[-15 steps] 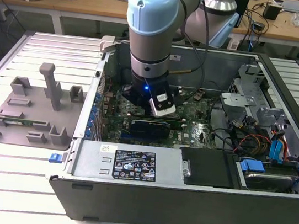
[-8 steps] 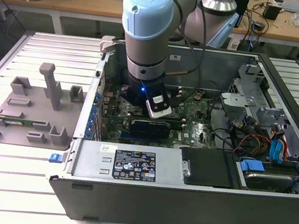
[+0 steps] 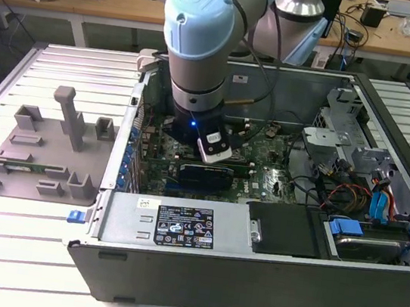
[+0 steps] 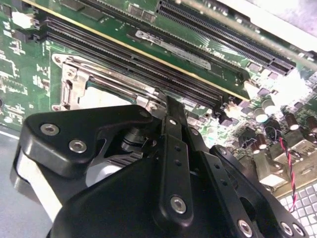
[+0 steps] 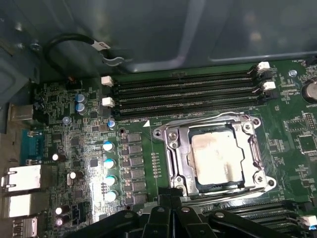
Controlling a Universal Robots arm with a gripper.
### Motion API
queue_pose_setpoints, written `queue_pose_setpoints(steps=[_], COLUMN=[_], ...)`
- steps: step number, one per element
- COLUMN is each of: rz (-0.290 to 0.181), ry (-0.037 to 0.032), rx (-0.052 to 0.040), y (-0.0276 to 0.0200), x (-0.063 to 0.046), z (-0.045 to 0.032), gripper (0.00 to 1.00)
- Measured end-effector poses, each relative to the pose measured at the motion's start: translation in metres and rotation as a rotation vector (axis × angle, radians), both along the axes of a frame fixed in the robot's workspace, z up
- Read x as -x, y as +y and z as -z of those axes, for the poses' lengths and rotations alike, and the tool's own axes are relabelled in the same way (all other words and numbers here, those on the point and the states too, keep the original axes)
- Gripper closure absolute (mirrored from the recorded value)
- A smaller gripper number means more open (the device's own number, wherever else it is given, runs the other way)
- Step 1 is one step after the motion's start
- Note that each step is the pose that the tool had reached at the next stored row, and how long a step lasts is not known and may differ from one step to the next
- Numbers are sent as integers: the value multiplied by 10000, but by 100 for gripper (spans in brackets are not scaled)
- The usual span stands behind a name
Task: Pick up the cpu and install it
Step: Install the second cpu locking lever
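Note:
The cpu (image 5: 218, 158), a flat square chip with a silvery-grey top, lies inside the metal socket frame (image 5: 167, 144) on the green motherboard. My gripper (image 5: 171, 194) hovers just off one edge of that frame, its black fingers drawn together and shut with nothing between them. In the second wrist view the gripper (image 4: 166, 101) comes to a point over the socket frame (image 4: 74, 84), beside the cpu's pale top (image 4: 101, 99). The exterior view shows the gripper (image 3: 209, 150) lowered into the open computer case (image 3: 254, 240), over the motherboard.
Black memory slots (image 5: 188, 91) run along one side of the socket, and small capacitors (image 5: 109, 163) stand on another side. A looped black cable (image 5: 79, 42) hangs by the case wall. A grey fixture tray (image 3: 45, 150) lies at the exterior view's left, and wires and drive bays (image 3: 374, 200) at its right.

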State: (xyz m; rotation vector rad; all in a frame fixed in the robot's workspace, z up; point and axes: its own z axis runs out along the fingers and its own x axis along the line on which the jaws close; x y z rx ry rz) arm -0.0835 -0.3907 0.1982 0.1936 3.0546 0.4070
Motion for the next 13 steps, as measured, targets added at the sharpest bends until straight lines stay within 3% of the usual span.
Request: queue_pose_setpoints(steps=[13], rz=[24], ry=[1], rx=[-6], y=[0], x=[34], z=[20], gripper=[89])
